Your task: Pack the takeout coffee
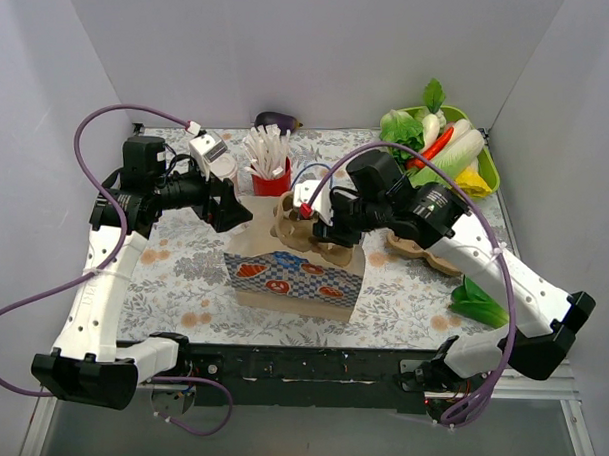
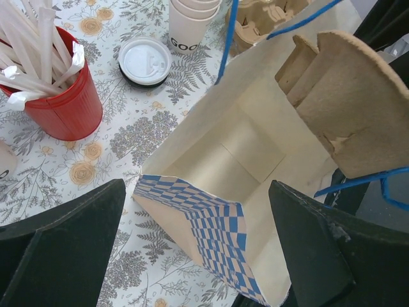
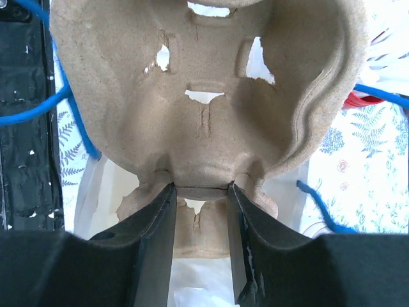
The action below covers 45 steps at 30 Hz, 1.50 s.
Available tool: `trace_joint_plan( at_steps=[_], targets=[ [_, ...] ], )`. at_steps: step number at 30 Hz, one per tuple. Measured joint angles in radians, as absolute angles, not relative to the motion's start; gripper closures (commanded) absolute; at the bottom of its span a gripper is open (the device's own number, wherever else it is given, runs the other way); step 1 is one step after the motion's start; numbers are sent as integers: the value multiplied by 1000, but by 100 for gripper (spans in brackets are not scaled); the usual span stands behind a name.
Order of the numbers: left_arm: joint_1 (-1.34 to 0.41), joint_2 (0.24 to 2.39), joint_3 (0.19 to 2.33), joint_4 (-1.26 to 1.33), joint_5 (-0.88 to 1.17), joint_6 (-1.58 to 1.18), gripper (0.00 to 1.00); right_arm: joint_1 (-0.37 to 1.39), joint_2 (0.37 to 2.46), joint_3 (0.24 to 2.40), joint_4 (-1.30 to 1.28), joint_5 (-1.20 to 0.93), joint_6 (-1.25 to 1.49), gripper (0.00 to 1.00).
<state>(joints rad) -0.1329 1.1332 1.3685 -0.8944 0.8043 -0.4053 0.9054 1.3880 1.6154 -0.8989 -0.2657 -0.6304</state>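
Your right hand point(image 3: 201, 190) is clamped narrow on the lower lip of a brown pulp cup carrier point(image 3: 204, 89). Both fingers point(image 3: 156, 243) press on that thin edge, and the carrier stands on end above them. From overhead, the right hand point(image 1: 310, 213) holds the carrier point(image 1: 293, 226) at the open mouth of a paper bag point(image 1: 295, 278) in the middle of the surface point(image 1: 183, 274). The surface is covered in a pale floral print. The bag has a blue checked band and blue cord handles.

Your left hand point(image 2: 197, 184) is spread wide and grips nothing. Its two dark fingers point(image 2: 64, 249) sit either side of the bag's near corner. The left wrist view looks down into the bag point(image 2: 236, 153), and its tan inside is bare. From overhead, the left hand point(image 1: 235, 208) sits just beside the bag's left edge.

The takeout coffee point(image 2: 145, 61) stands upright on the surface, outside the bag, and its round white lid and its side show from above. It stands left of a red cup point(image 2: 61, 102) full of white sticks, near your left hand. No hand touches it. In the overhead view, the arms and cables make it hard to pick out.
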Motion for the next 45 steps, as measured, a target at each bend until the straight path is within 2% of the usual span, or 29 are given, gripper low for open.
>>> trace_joint_plan(
  at_steps=[7,19,32,45],
  targets=[
    [-133,1134,1369,-889,809,-408,3,905,1368,1557,-858,-258,-616,99],
    [-133,1134,1369,-889,820,-418,3,907,1573,1629,-896,-194,-573,99],
    [-133,1132,1362,-878,800,-417,3,936,1575,1571,-1072,-125,-711,99],
    [-133,1105,1323,-865,794,-414,3,945,1610,1540,-1128,-94,-660,99]
  ],
)
